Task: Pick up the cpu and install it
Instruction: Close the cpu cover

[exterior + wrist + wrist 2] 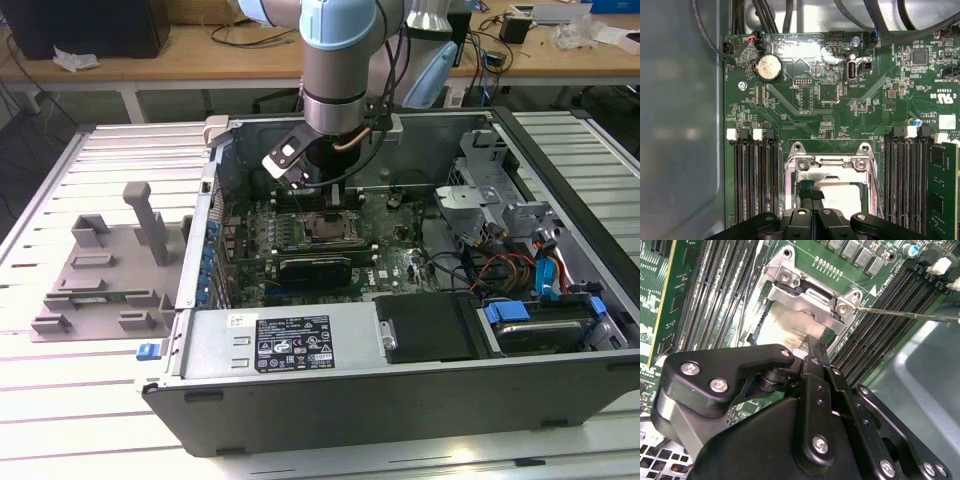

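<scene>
Pincer (812,194): closed, jaws together over cpu (845,200), which lay in socket (830,164). Rec.: seat flat, light press, corners aligned w/ socket, no sideways drag.

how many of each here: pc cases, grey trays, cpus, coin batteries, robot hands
computer case: 1
grey fixture tray: 1
cpu: 1
coin battery: 1
hand: 1
total: 5
</scene>
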Robot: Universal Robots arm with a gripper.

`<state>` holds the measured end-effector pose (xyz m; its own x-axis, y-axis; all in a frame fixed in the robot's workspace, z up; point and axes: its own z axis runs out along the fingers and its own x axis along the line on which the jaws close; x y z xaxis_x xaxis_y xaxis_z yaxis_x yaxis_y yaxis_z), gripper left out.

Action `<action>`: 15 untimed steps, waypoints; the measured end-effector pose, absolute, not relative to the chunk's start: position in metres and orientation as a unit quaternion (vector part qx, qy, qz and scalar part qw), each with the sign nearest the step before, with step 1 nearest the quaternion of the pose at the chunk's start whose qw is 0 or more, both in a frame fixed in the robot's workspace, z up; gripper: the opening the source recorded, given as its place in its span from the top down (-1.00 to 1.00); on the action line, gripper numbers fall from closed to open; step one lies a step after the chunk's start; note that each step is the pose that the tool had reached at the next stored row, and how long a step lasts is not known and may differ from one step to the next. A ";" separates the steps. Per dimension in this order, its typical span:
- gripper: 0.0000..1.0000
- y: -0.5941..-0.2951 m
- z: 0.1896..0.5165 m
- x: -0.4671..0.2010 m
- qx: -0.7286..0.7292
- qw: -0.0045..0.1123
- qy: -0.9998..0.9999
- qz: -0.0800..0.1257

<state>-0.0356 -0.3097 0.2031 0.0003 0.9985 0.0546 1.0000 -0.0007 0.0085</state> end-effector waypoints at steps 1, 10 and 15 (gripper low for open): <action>0.79 -0.310 0.203 -0.031 -0.707 0.016 -0.707 -0.022; 0.79 -0.310 0.217 -0.027 -0.702 0.013 -0.712 -0.019; 0.79 -0.310 0.217 -0.027 -0.661 0.013 -0.750 -0.018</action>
